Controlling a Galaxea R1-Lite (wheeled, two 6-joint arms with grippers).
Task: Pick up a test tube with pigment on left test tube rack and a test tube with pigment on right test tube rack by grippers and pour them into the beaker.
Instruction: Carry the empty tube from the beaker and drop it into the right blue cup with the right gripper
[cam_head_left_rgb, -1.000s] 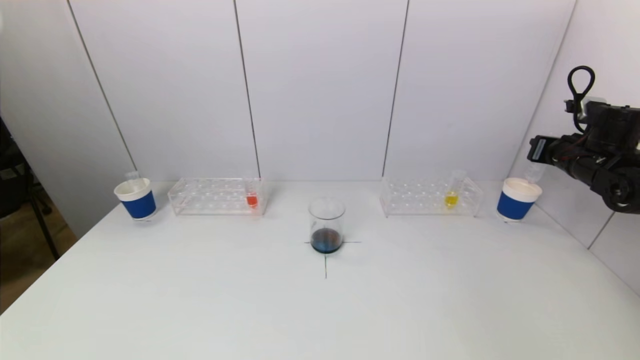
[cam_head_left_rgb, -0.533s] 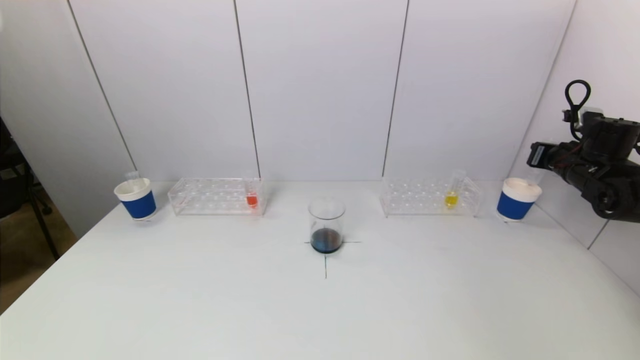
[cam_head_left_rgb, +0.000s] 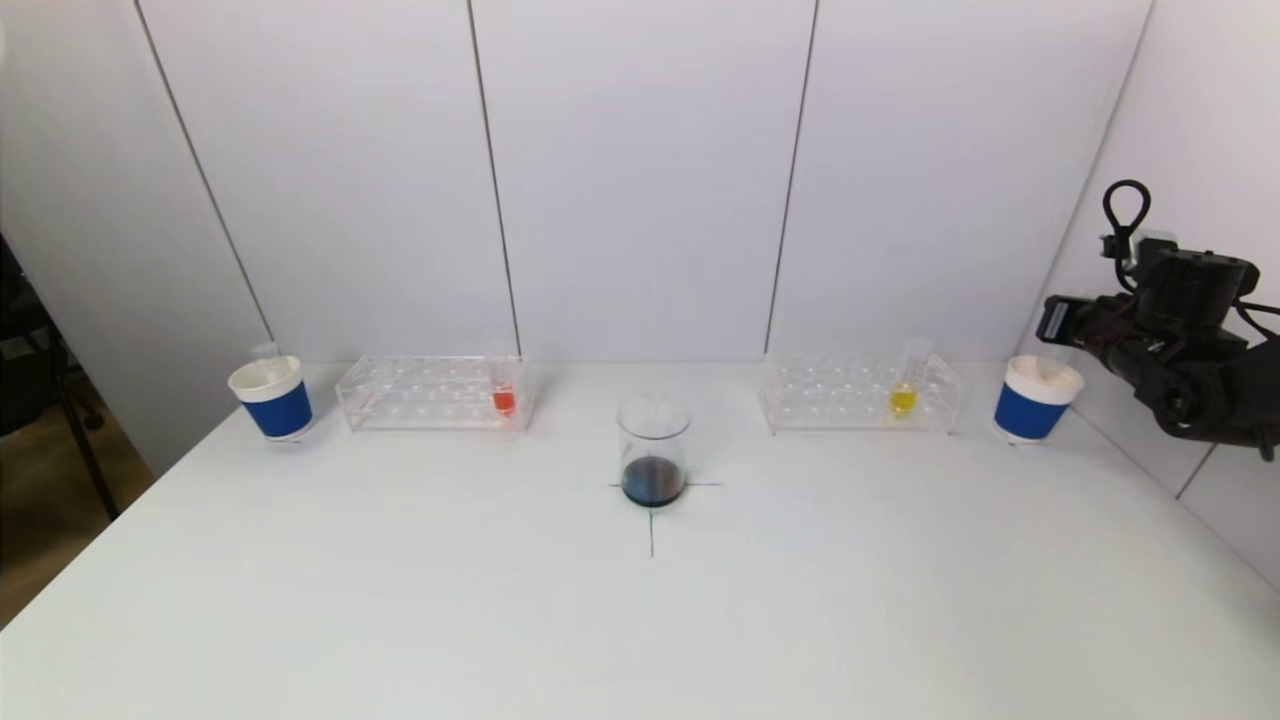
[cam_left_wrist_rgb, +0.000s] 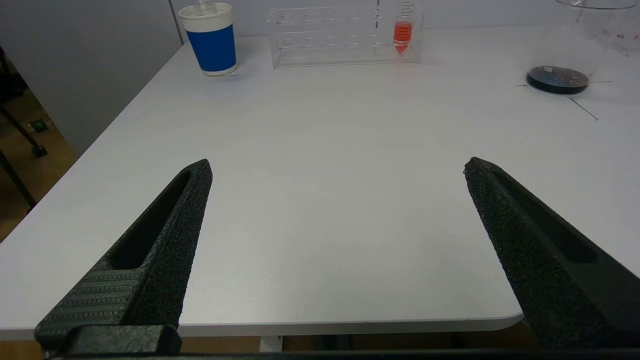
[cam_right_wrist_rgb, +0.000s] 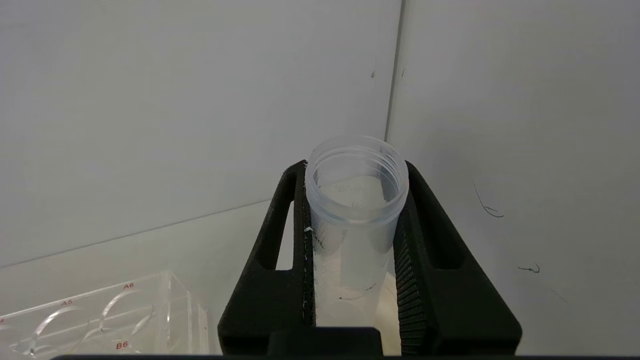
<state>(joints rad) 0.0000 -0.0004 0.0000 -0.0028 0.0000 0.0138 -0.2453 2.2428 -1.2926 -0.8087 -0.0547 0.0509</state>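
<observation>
The right gripper (cam_right_wrist_rgb: 355, 260) gripped an emptied clear plastic test tube (cam_right_wrist_rgb: 354, 220) over the right-hand blue-and-white paper cup (cam_head_left_rgb: 1036, 398); judged best practice was to lower it fully inside before releasing. The left gripper (cam_left_wrist_rgb: 337, 200), fingers spread wide, waited near the table's front edge. Orange-filled tube (cam_head_left_rgb: 504, 398) and yellow-filled tube (cam_head_left_rgb: 903, 396) stood in their clear racks, flanking the glass beaker (cam_head_left_rgb: 653, 450) of dark liquid. The held tube's tip and the cup's interior were hidden.
</observation>
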